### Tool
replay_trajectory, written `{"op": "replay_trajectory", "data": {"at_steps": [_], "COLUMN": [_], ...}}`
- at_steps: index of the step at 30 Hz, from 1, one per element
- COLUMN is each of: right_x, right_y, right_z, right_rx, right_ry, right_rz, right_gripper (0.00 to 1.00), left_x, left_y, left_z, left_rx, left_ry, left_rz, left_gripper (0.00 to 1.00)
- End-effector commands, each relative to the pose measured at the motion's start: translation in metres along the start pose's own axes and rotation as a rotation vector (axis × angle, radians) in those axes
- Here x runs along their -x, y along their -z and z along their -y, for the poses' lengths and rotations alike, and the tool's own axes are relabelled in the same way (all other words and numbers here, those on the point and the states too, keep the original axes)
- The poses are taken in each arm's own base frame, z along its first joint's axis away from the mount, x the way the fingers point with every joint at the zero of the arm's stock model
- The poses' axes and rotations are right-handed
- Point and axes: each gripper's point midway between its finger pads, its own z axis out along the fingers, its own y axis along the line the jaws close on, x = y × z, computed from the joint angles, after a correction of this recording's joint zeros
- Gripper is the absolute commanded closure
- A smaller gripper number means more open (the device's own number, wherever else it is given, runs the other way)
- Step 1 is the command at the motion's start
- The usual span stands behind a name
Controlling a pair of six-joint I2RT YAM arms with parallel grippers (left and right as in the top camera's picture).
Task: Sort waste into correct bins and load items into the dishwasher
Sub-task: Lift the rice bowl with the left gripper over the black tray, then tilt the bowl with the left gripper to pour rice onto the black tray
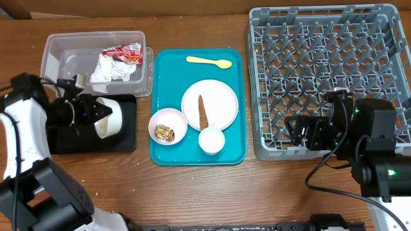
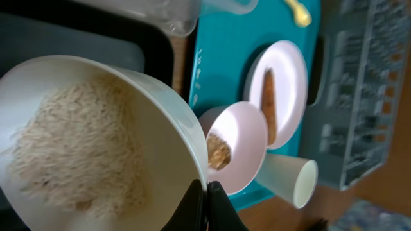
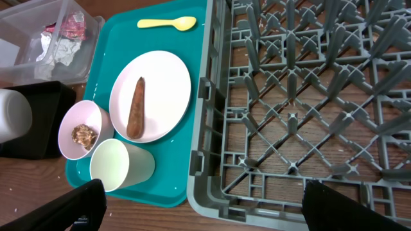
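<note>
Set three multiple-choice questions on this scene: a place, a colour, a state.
1. Where is the red wrapper? A on the teal tray; B in the clear tub; C in the dish rack.
2. What colour is the spoon? A black; B red; C pale yellow.
3. The rice bowl is: A racked; B tipped over the black tray in the left fingers; C broken.
Answers: B, it lies by the napkin there; C, plain in the overhead view; B, the fingers pinch its rim.
</note>
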Motion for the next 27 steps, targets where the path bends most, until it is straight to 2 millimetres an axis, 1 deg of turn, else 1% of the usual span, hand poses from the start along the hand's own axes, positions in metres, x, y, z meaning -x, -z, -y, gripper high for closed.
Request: {"op": "replay_trajectory", "data": {"at_steps": [1,7,16,20,24,27], "right_x": [0.006,0.006,0.003,0.002,0.002,0.002], "right_y": [0.004,0.004,0.004,0.004,0.004,0.004], "right_z": [-0.003,-0.003,-0.002,-0.002,-0.002,-0.002], "right_rx": [0.008,0.008,0.006,0.005,0.004,0.004], "right_ry": [0.003,0.003,-0.002,-0.003,-0.003,-0.003], "right_rz": [0.020,0.020,0.007,0.004,0.004,0.004], "right_gripper": [0.00,0.00,0.00,0.00,0.00,0.00], "left_x": [0.011,0.022,0.021,0.023,0.024,0.026], "left_y": [0.017,0.040,0.052,0.058,0.064,0.073], "left_z": [0.026,0.035,0.042,0.039,0.030,0.028], "left_rx": [-0.229,-0.370,-0.453,-0.463,-0.468,-0.519], "left_ry": [-0.011,0.000,0.094,0.105,0.133,0.174], "left_rz": [0.121,0.224,0.239,0.261,0.283,0.311], "left_gripper": [0.96,0.96,0.96,0.96,0.96,0.96]}}
